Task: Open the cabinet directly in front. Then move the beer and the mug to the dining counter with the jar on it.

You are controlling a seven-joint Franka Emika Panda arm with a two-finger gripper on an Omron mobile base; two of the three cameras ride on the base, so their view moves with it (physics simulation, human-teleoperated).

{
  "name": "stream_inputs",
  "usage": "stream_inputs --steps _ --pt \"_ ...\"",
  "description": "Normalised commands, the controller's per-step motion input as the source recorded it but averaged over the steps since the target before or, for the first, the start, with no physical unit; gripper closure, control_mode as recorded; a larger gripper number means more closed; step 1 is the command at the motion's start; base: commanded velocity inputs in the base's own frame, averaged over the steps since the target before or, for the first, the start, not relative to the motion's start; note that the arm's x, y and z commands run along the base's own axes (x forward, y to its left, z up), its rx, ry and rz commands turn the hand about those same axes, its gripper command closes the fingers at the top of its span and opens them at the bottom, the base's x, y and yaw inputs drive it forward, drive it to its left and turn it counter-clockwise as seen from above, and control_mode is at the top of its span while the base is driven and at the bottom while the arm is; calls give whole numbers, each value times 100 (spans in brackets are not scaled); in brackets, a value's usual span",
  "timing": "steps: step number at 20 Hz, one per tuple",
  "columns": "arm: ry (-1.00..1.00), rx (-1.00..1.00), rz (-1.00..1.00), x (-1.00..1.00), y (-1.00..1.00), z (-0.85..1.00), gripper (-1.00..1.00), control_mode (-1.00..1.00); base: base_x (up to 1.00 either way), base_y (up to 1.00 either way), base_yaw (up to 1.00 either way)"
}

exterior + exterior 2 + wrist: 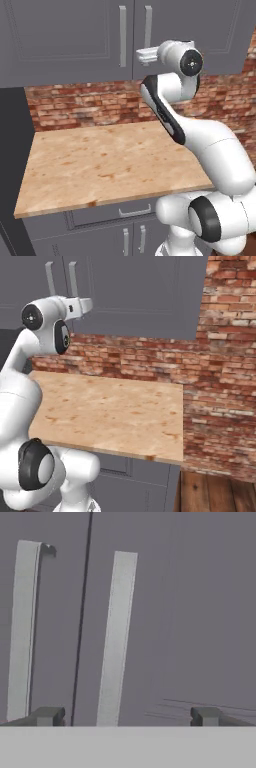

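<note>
Pincer (125, 716) spread wide, holding nothing, raised before the closed grey cabinet (65, 35) above the bare wood counter (110, 165). Right door's silver handle (116, 637) framed between the fingertips (46, 716), apparently not yet touched; left handle (22, 627) just beside it.

The white arm rises from its base, bends forward at the elbow above the tabletop (100, 165), and holds its wrist level, aimed at the cabinet (65, 35). The tool (125, 716) sits close in front of the right door's handle (116, 637), its jaws spread wide with nothing between them. One fingertip (47, 716) lies just left of that handle's lower end, the other well to its right.
</note>
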Motion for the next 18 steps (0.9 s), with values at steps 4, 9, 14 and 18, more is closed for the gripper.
stream_inputs --steps 4,9,14,18 --pt "16 7 0 100 8 -12 -100 -100 0 0 0" --pt "8 9 2 100 0 -60 -100 -100 0 0 0" --pt "0 1 3 100 0 -71 100 -100 0 0 0" --pt "-1 0 0 44 0 -22 100 -100 0 0 0"
